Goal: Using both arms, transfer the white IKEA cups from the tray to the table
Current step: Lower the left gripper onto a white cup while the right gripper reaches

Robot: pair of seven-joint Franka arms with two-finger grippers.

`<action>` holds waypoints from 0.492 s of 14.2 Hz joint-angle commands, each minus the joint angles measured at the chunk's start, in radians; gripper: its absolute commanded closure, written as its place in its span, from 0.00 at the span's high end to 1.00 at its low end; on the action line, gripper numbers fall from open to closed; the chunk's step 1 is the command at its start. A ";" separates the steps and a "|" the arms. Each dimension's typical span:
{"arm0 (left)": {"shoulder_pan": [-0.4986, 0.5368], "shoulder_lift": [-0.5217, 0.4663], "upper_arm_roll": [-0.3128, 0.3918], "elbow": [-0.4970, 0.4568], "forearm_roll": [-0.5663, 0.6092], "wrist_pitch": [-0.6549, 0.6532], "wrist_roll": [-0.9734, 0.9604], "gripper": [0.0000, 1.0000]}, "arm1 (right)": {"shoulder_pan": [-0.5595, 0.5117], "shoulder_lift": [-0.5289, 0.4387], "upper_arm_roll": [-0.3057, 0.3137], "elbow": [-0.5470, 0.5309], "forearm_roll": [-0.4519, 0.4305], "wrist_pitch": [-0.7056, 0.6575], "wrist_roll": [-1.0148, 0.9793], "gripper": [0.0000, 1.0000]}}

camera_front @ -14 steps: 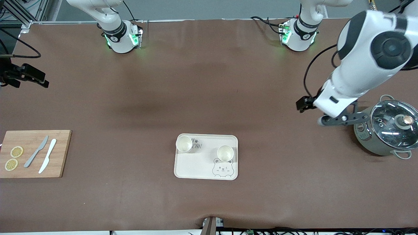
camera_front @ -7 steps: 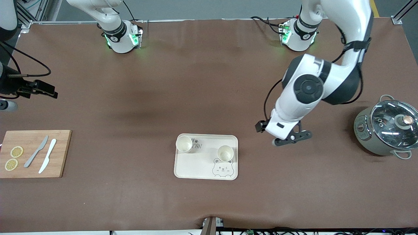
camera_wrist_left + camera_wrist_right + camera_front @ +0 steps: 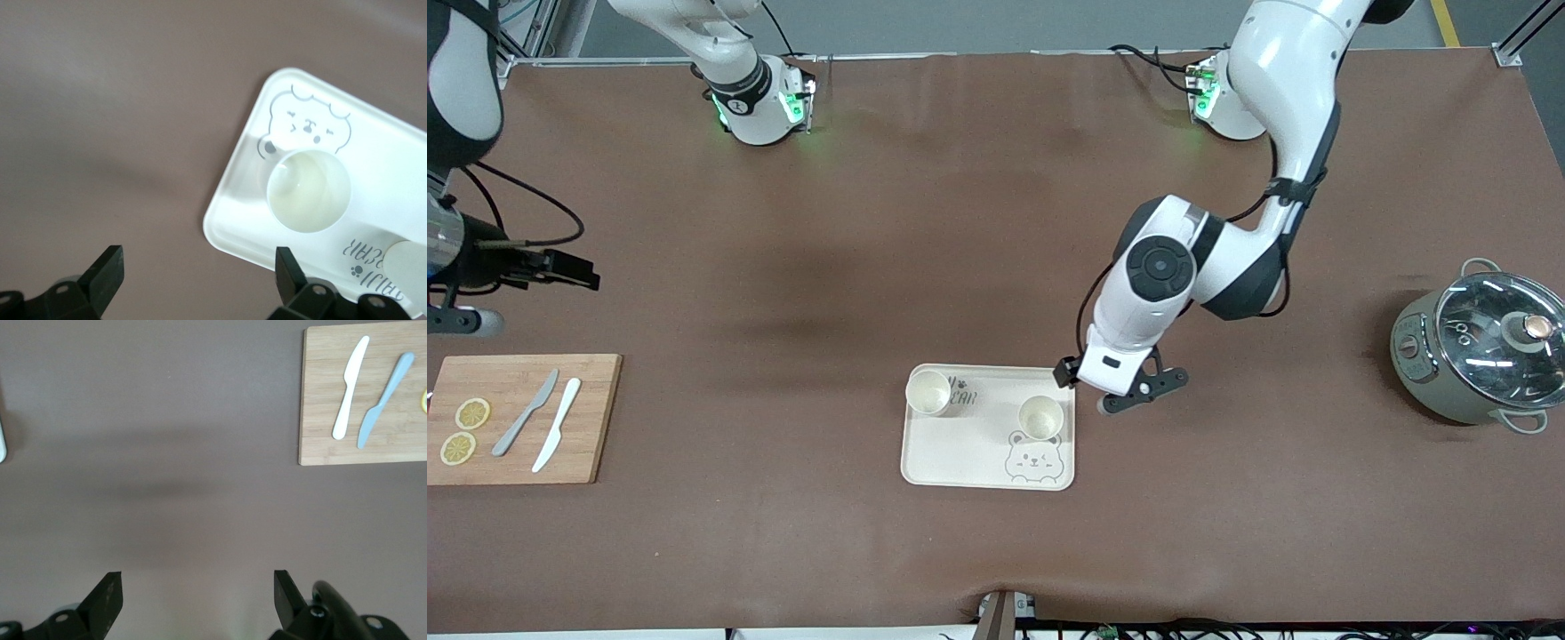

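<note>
Cups: two white IKEA cups stood upright on the bear tray (image 3: 960,444), one cup (image 3: 928,392) at its far corner toward the right arm's end, the other cup (image 3: 1040,416) nearer the front camera, just above the printed bear. Left gripper (image 3: 1129,397) hung over the tray's edge, fingers (image 3: 107,270) spread, empty. Right gripper (image 3: 463,302) hovered over bare table near the cutting board (image 3: 587,418), fingers (image 3: 107,593) spread, empty.

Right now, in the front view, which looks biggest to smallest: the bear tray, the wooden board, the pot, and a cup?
1. wooden board, a bit bigger than the tray
2. bear tray
3. pot
4. the cups, both alike, smallest by far
</note>
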 commanded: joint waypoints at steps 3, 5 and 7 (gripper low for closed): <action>-0.007 0.099 0.003 0.044 -0.011 0.138 -0.014 0.84 | -0.011 0.100 0.015 0.029 0.050 0.068 0.001 1.00; -0.012 0.130 0.003 0.057 -0.011 0.181 -0.017 0.80 | -0.008 0.132 0.017 0.030 0.063 0.108 0.014 1.00; -0.012 0.156 0.002 0.088 -0.011 0.184 -0.037 0.79 | -0.005 0.164 0.018 0.032 0.077 0.147 0.059 1.00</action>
